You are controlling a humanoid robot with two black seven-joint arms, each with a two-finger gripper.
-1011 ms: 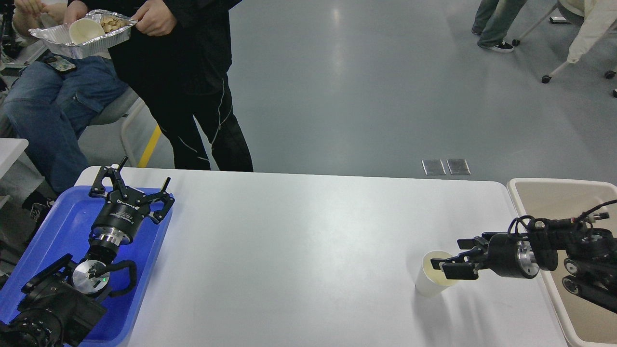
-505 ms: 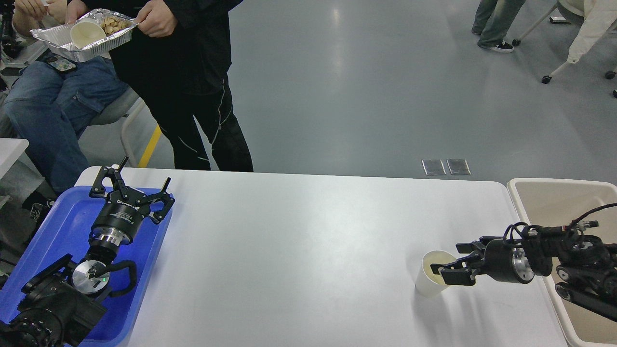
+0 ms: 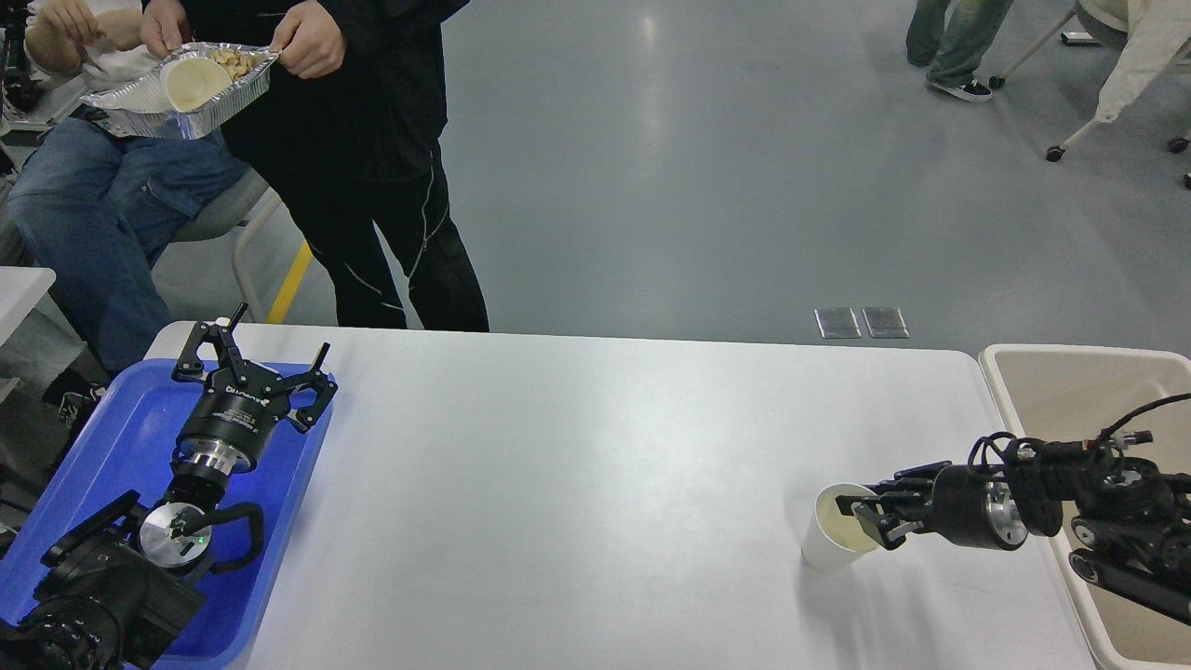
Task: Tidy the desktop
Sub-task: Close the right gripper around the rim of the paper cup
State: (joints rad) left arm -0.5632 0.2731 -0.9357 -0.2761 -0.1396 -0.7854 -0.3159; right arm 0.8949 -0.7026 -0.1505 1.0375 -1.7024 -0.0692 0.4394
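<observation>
The white-grey desktop (image 3: 577, 484) fills the middle of the head view. A white paper cup (image 3: 831, 544) stands upright on it near the right front. My right gripper (image 3: 863, 519) comes in from the right, level with the cup's rim. Its fingers look closed on the right side of the rim, one inside and one outside. My left gripper (image 3: 268, 349) is open and empty, held above the blue tray (image 3: 112, 437) at the desktop's left end.
A beige rectangular bin (image 3: 1089, 391) stands just past the desktop's right edge, under my right arm. A person in black (image 3: 372, 140) stands at the far left edge holding a foil tray (image 3: 140, 93). A seated person in jeans (image 3: 84, 205) is beside them.
My right gripper has dropped a little, and its fingers have drawn together on the cup's rim. The left arm has not moved. The standing person shifted the foil tray rightward.
</observation>
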